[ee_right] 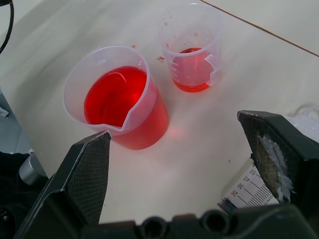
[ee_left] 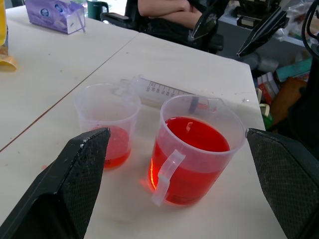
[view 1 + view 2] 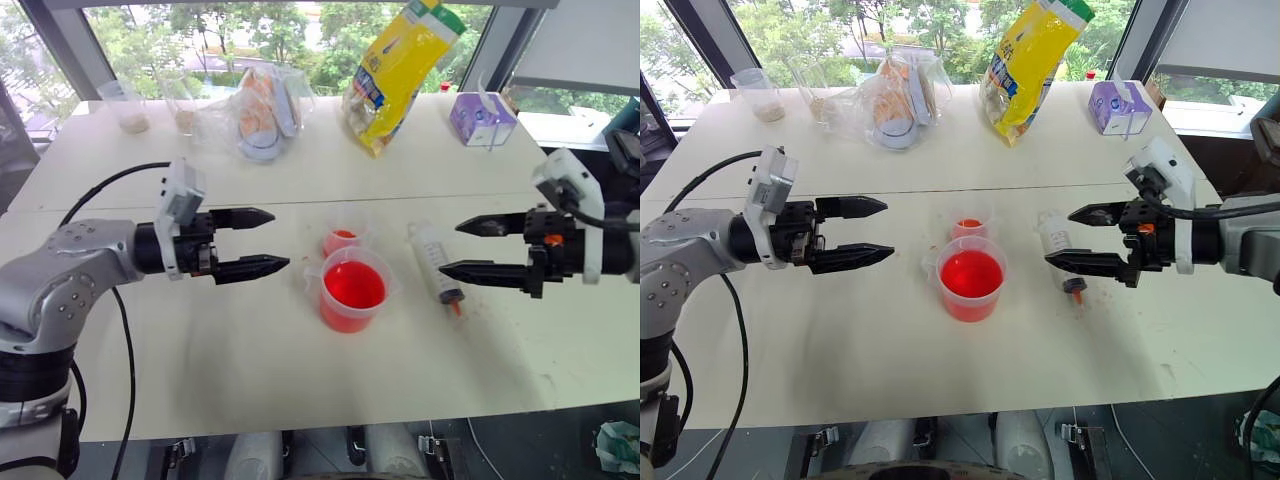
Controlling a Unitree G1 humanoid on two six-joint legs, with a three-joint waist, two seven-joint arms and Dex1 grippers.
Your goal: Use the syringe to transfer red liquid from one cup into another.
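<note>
Left eye view: both grippers wide open, empty

White table by window w/ trees. Yellow bag, purple box at far edge. Beaker w/ red liquid center, small cup just behind, syringe lying beside. Left gripper & right gripper flank them, touching nothing.

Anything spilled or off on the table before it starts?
Small things only. A few red specks dot the table beside the small cup, likely drips. The syringe lies flat to the right of the beaker, untouched. Both cups stand upright with no puddle around them. Left gripper and right gripper are open, holding nothing.
</note>
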